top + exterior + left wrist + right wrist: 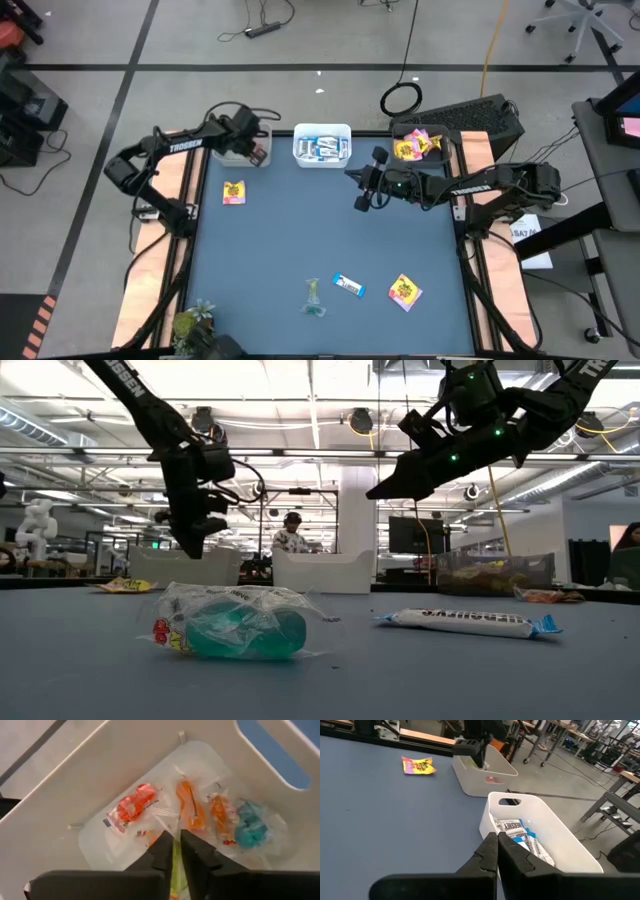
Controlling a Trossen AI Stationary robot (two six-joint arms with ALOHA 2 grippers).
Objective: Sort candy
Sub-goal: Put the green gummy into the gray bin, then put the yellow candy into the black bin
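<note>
Four clear-wrapped candies (192, 812), red, orange, teal, under nearly closed left gripper (176, 851); right gripper (497, 851) closed, empty.

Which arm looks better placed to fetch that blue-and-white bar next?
Probably the right. The right gripper hangs shut and empty over the open mat, nearer the blue-and-white bar, while the left gripper is busy over the far-left bin.

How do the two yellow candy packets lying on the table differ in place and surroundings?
One yellow packet lies near the bins, alone beside the left gripper. The other yellow packet lies at the opposite table edge, next to a blue-and-white bar. Both lie flat on the blue table, unsorted.
</note>
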